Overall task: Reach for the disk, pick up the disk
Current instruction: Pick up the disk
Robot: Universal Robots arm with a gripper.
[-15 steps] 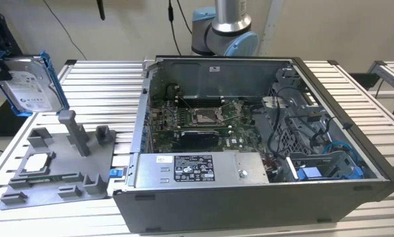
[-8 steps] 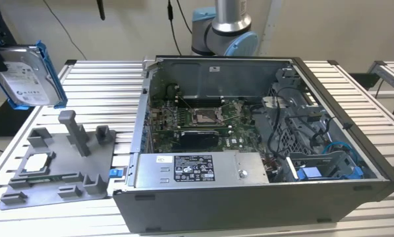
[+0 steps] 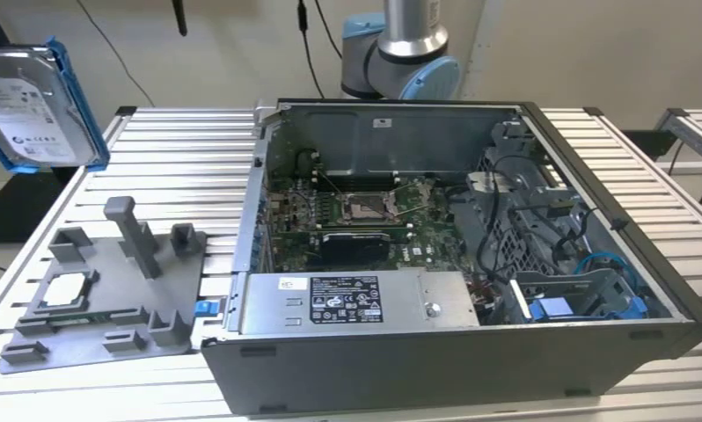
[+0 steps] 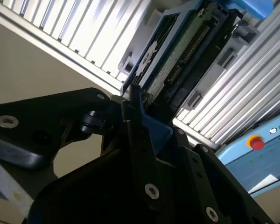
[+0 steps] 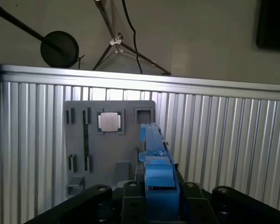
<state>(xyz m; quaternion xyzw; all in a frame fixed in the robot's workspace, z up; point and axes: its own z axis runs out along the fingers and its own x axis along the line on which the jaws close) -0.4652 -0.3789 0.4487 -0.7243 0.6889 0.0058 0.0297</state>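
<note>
At the exterior view's far left, the disk point(image 3: 34, 101) hangs clear of the slatted table point(image 3: 175, 149), well apart from the open computer case point(image 3: 445, 369). In the first wrist view I read the gripper point(image 5: 157, 200) as clamped on the disk at its blue rail. The disk stands edge-on between the fingers, its long axis running straight out from the gripper. Beyond it along that axis lies the grey tray point(image 5: 79, 140) holding a square chip point(image 5: 110, 122). I judge the disk lifted.
</note>
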